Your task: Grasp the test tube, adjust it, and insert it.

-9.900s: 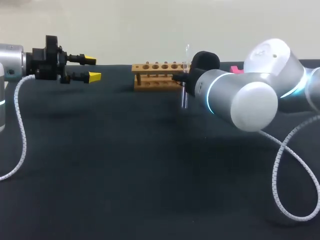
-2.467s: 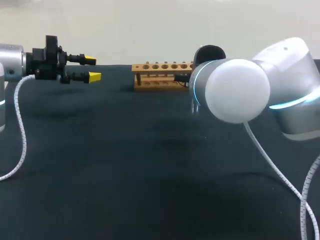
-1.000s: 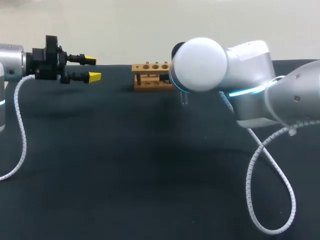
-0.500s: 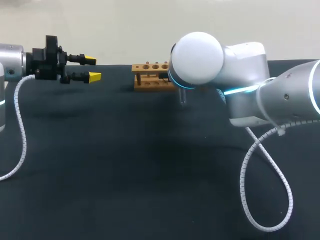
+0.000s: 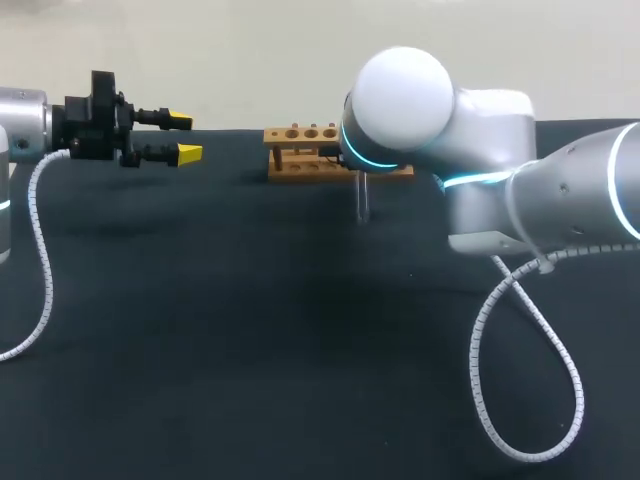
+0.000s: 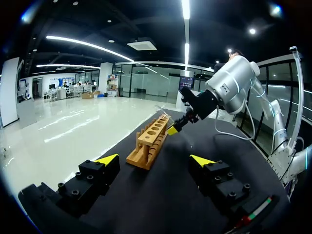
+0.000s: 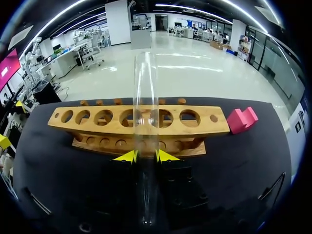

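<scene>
A clear glass test tube [image 7: 145,97] is held tilted between my right gripper's [image 7: 146,156] yellow tips, which are shut on it just in front of the wooden rack [image 7: 195,129]. The tube lines up with the rack's middle holes. In the head view my right arm [image 5: 440,110] covers its own gripper and the right part of the rack [image 5: 300,172]; only the tube's lower end [image 5: 362,200] shows beneath it. My left gripper [image 5: 185,137] hangs open at the far left with nothing in it, well away from the rack [image 6: 148,141].
A pink block [image 7: 242,119] lies on the dark tabletop past the rack's right end. A white coiled cable [image 5: 520,370] loops down from my right arm over the table's right side. Another cable [image 5: 40,260] hangs from my left arm.
My right arm has turned, its elbow rising slightly, and the tube's lower end has shifted a little left and down in front of the rack. The left arm has not moved.
</scene>
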`<state>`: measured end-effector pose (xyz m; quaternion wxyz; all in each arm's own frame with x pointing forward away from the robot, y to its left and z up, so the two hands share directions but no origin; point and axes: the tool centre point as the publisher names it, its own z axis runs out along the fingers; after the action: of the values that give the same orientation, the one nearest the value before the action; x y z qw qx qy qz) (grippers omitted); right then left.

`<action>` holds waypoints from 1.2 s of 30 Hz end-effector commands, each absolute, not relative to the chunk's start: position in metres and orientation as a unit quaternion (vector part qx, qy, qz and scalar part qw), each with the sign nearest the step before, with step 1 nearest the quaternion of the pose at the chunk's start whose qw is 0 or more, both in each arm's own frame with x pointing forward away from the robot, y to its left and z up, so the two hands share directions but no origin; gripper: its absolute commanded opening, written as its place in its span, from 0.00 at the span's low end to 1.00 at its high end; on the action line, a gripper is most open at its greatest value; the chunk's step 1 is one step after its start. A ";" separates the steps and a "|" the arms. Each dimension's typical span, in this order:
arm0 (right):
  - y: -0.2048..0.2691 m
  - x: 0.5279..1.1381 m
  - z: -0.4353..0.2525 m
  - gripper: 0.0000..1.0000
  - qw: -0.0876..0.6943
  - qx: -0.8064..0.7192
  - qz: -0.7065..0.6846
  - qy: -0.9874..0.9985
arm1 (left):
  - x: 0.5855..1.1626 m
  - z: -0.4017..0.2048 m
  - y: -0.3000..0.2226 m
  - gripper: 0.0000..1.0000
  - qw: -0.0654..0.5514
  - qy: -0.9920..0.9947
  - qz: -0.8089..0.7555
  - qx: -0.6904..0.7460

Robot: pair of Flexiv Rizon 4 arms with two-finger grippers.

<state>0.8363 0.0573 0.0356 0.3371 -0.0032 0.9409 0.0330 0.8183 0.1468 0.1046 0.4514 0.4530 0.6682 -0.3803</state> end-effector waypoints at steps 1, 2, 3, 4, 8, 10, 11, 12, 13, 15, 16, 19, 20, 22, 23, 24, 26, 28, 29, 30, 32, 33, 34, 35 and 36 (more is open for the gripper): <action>0.058 0.842 0.032 0.00 0.312 -0.006 0.039 0.949 | 0.816 0.104 0.147 1.00 0.454 0.668 -0.379 0.452; 0.058 0.842 0.031 0.00 0.307 -0.009 0.038 0.951 | 0.816 0.104 0.147 1.00 0.454 0.668 -0.379 0.452; 0.058 0.842 0.030 0.00 0.302 -0.010 0.040 0.953 | 0.816 0.104 0.147 1.00 0.454 0.668 -0.379 0.452; 0.058 0.843 0.030 0.00 0.301 -0.010 0.041 0.953 | 0.816 0.104 0.147 1.00 0.454 0.668 -0.379 0.452; 0.058 0.843 0.028 0.00 0.296 -0.009 0.043 0.954 | 0.816 0.104 0.147 1.00 0.454 0.668 -0.379 0.452; 0.059 0.843 0.028 0.00 0.295 -0.007 0.044 0.954 | 0.816 0.104 0.147 1.00 0.454 0.668 -0.379 0.452; 0.058 0.843 0.028 0.00 0.293 -0.006 0.046 0.955 | 0.816 0.104 0.147 1.00 0.454 0.668 -0.379 0.452; 0.058 0.843 0.027 0.00 0.292 -0.005 0.047 0.955 | 0.816 0.104 0.147 1.00 0.454 0.668 -0.379 0.452; 0.058 0.842 0.027 0.00 0.291 -0.005 0.048 0.956 | 0.816 0.104 0.147 1.00 0.454 0.668 -0.379 0.452; 0.058 0.840 0.025 0.00 0.287 -0.003 0.050 0.957 | 0.816 0.104 0.147 1.00 0.454 0.668 -0.379 0.452; 0.058 0.839 0.024 0.00 0.287 -0.002 0.050 0.957 | 0.816 0.104 0.147 1.00 0.454 0.668 -0.379 0.452; 0.058 0.836 0.023 0.00 0.285 -0.001 0.050 0.957 | 0.816 0.104 0.147 1.00 0.454 0.668 -0.379 0.452; 0.057 0.835 0.023 0.00 0.284 0.001 0.051 0.957 | 0.816 0.104 0.147 1.00 0.454 0.668 -0.379 0.452; 0.057 0.832 0.024 0.00 0.285 0.006 0.052 0.957 | 0.816 0.104 0.147 1.00 0.454 0.668 -0.379 0.452; 0.057 0.830 0.025 0.00 0.287 0.009 0.053 0.957 | 0.816 0.104 0.147 1.00 0.454 0.668 -0.379 0.452; 0.057 0.828 0.026 0.00 0.288 0.013 0.053 0.956 | 0.816 0.104 0.147 1.00 0.454 0.668 -0.379 0.452; 0.056 0.824 0.029 0.00 0.291 0.019 0.055 0.955 | 0.816 0.104 0.147 1.00 0.454 0.668 -0.379 0.452; 0.057 0.819 0.033 0.00 0.296 0.027 0.059 0.953 | 0.816 0.104 0.147 1.00 0.454 0.668 -0.379 0.452; 0.057 0.817 0.036 0.00 0.299 0.031 0.059 0.952 | 0.816 0.104 0.147 1.00 0.454 0.668 -0.379 0.452; 0.057 0.815 0.039 0.00 0.303 0.035 0.060 0.950 | 0.816 0.104 0.147 1.00 0.454 0.668 -0.379 0.452; 0.056 0.811 0.046 0.00 0.312 0.042 0.063 0.947 | 0.816 0.104 0.147 1.00 0.454 0.668 -0.379 0.452; 0.056 0.809 0.049 0.00 0.317 0.046 0.064 0.945 | 0.816 0.104 0.147 1.00 0.454 0.668 -0.379 0.452; 0.056 0.807 0.053 0.00 0.321 0.048 0.065 0.943 | 0.816 0.104 0.147 1.00 0.454 0.668 -0.379 0.452; 0.056 0.805 0.057 0.00 0.326 0.050 0.067 0.942 | 0.816 0.104 0.147 1.00 0.454 0.668 -0.379 0.452; 0.056 0.804 0.061 0.00 0.330 0.051 0.069 0.940 | 0.816 0.104 0.147 1.00 0.454 0.668 -0.379 0.452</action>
<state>0.8218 0.0634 0.0510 0.2988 0.0466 0.9508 0.0679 0.8183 0.1468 0.1046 0.4514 0.4530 0.6682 -0.3803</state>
